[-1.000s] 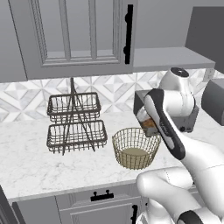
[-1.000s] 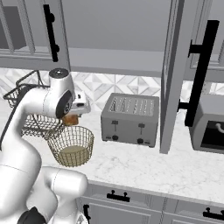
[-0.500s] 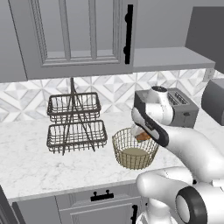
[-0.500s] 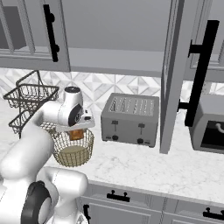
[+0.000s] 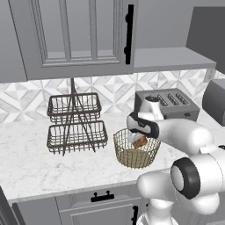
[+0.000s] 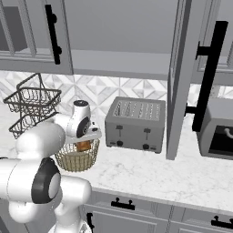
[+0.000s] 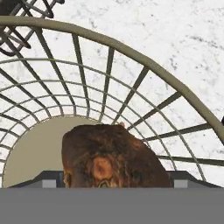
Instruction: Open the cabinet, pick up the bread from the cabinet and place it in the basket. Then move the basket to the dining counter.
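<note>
In the left base view, at centre frame, the round gold-tan wire basket (image 5: 136,149) stands on the white marble table (image 5: 39,167), with the small brown crusty bread loaf (image 5: 140,142) inside its rim, clamped in the arm's pincer (image 5: 137,139). Left of it stands a dark two-tier wire rack (image 5: 75,124); behind it, a grey toaster (image 5: 167,103). The grey upper cabinet (image 5: 74,37) fills the top. In the right base view, the basket (image 6: 78,155) sits at lower left with the bread (image 6: 83,145) just under the hand. In the hand view, the bread (image 7: 111,157) sits low at centre between the fingers, above the basket's tan base (image 7: 33,146).
</note>
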Robot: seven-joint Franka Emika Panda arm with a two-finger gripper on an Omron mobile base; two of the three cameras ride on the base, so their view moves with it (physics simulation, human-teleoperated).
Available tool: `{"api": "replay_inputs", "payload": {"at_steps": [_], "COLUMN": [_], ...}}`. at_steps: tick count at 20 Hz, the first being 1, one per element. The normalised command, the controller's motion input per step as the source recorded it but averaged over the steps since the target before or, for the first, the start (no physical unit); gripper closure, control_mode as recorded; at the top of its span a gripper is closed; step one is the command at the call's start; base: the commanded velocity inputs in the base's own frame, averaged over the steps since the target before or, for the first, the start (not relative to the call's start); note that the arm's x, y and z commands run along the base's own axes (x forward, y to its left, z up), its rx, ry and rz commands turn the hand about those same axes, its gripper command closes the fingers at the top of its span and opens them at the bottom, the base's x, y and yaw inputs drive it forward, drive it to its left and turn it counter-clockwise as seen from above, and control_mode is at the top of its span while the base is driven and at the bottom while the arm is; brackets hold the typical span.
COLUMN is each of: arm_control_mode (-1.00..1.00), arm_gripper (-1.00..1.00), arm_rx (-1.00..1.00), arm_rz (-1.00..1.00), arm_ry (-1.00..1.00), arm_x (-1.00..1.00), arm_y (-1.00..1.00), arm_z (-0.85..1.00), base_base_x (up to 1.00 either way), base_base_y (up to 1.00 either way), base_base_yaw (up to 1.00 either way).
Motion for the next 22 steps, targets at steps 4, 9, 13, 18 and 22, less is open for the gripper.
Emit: {"api": "replay_inputs", "payload": {"at_steps": [4,9,13,18,22], "arm_control_mode": [-1.00,-1.00,-1.00,-1.00,-1.00], "arm_gripper": [1.00,-1.00,-1.00,-1.00,-1.00], "arm_rx": [0.00,-0.02,-0.01,0.00,0.00], "arm_rz": [0.04,0.00,0.00,0.00,0.00], "arm_ry": [0.00,0.00,0.00,0.00,-0.03], "arm_x": [0.23,0.07,0.00,0.00,-0.11], "arm_y": [0.12,0.26,0.15,0.00,0.00], "arm_z": [-0.53,-0.40,-0.13,0.00,0.14], "base_base_x": [0.00,0.00,0.00,0.00,0.00], "base_base_y": [0.00,0.00,0.00,0.00,0.00], "base_base_yaw": [0.00,0.00,0.00,0.00,0.00]}}
